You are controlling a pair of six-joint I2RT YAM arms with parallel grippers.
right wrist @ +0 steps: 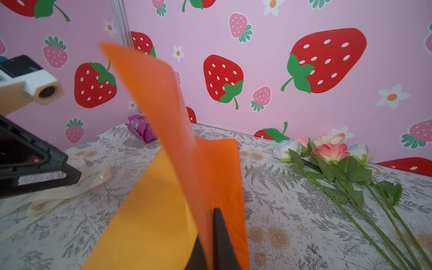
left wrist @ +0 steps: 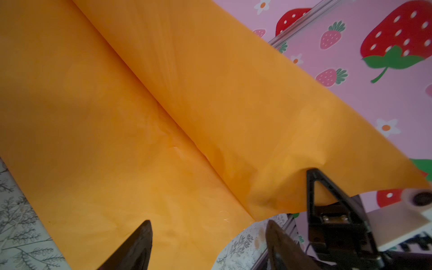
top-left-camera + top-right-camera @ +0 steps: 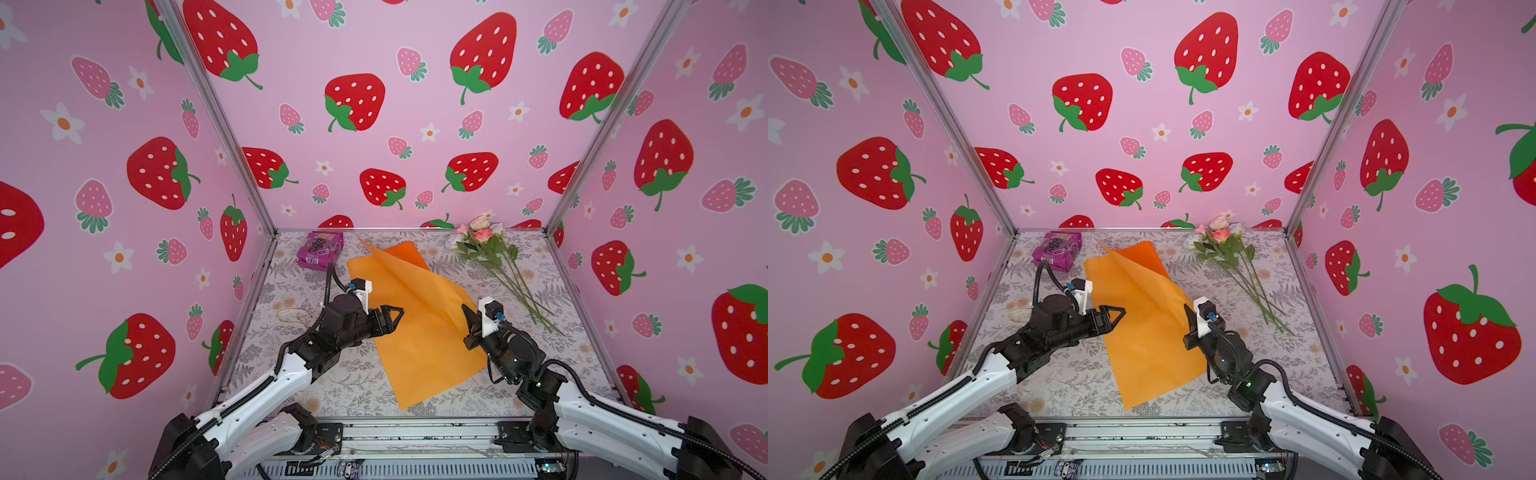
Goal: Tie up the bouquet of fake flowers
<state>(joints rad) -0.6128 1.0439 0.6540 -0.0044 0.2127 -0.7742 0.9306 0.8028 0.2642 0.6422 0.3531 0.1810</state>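
- Right gripper (image 3: 466, 311) is clamped on the right-hand edge of the orange paper (image 3: 415, 328), and that side of the sheet is raised off the table (image 3: 561, 353).
- Left gripper (image 3: 397, 320) hangs over the sheet's left part with its jaws apart and nothing between them; whether its tips touch the paper is hard to tell.
- In both top views the paper's long axis runs from the back left toward the front edge. A fold runs along it, and the far flap stands up.
- The flowers (image 3: 492, 253) lie flat on the table to the right of the paper and apart from it. Their pink and white heads are near the back wall.
- Their stems (image 3: 528, 301) run diagonally toward the front right, so their long axis slants slightly away from the paper's.
- A strip of bare table separates the paper from the stems, and there is more open surface at the front right.
- The paper's near corner lies close to the table's front edge.
- A purple packet (image 3: 320, 249) sits in the back left corner, just beyond the paper.
- A cream ribbon (image 3: 293, 316) lies by the left edge, beside the left arm.
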